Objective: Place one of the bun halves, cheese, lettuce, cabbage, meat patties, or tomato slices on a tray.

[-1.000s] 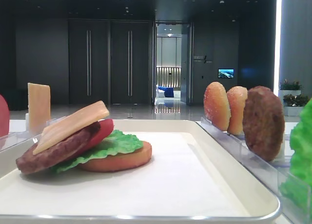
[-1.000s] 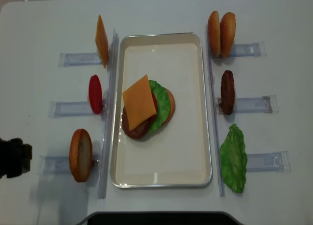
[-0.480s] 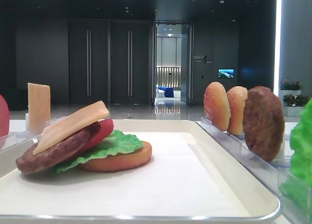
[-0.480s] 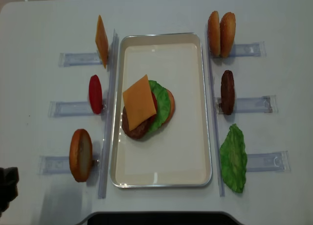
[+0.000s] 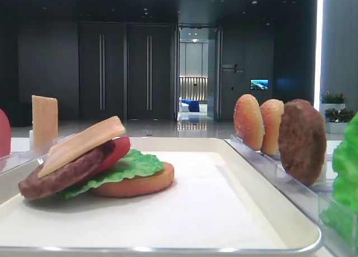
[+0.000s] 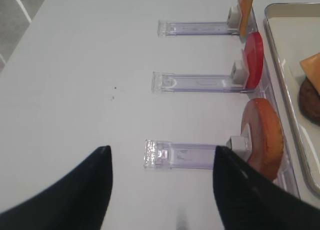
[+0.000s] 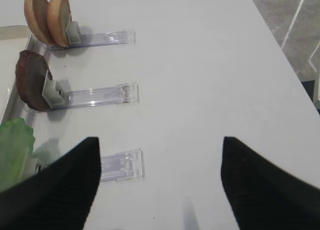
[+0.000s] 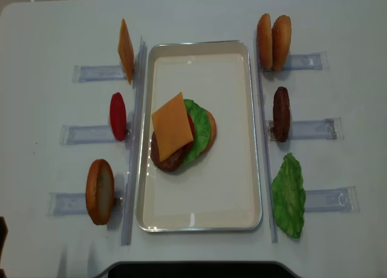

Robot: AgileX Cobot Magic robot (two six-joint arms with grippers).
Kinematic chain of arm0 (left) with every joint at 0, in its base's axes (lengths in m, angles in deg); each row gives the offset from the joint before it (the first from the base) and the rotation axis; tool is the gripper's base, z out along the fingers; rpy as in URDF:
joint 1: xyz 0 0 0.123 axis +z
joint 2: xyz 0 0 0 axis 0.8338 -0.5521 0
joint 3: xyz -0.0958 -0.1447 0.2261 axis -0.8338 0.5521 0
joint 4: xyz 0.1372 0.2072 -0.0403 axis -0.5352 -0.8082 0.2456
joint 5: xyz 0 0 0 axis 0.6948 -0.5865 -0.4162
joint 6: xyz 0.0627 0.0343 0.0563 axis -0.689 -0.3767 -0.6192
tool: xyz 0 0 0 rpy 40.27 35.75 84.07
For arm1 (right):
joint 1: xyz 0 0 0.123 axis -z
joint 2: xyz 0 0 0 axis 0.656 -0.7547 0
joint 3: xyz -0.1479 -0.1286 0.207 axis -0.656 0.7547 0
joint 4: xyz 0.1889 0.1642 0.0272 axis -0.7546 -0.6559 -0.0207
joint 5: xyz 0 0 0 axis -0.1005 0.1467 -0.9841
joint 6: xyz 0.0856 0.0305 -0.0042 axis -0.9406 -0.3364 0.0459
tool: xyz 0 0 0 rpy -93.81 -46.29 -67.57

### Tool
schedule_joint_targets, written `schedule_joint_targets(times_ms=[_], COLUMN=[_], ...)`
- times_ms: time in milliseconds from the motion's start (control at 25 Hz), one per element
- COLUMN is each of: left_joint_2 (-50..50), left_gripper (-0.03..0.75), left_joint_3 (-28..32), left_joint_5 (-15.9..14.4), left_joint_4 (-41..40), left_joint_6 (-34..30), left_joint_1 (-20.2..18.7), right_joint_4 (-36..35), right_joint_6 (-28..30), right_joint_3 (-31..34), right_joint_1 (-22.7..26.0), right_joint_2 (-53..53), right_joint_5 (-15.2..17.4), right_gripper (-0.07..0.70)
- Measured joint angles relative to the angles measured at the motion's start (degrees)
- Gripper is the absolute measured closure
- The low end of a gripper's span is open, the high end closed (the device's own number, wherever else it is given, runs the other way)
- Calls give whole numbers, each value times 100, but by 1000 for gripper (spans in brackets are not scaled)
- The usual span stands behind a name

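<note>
The cream tray [image 8: 199, 220] holds one stack left of centre: flat bun disc [image 8: 210, 130], lettuce [image 8: 199, 128], tomato, patty [image 8: 164, 159], and the cheese slice [image 8: 172, 126] on top. At its 11 o'clock a spare cheese slice [image 8: 126, 50] stands in a clear rack. The left gripper [image 6: 159, 190] and right gripper [image 7: 159, 182] gape wide, holding nothing. The left gripper has almost left the overhead view since earlier.

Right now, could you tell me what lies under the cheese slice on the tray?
Under the cheese lies a meat patty, then a tomato slice, lettuce and a flat bun half on the tray. Anything else between the layers is covered.
</note>
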Motion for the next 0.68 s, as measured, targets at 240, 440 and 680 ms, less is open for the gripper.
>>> schedule_joint_targets(times_ms=[240, 440, 680], left_joint_2=[0, 0, 0], left_gripper=[234, 234, 239], left_joint_3=[0, 2, 7], left_joint_5=[0, 0, 0], left_joint_4=[-1, -1, -1], left_joint_6=[-2, -2, -2], left_joint_1=[0, 0, 0], right_joint_4=[0, 0, 0], right_joint_6=[0, 0, 0], right_joint_3=[0, 0, 0], right_joint_1=[0, 0, 0], right_joint_2=[0, 0, 0], right_joint_5=[0, 0, 0], right_gripper=[148, 148, 148])
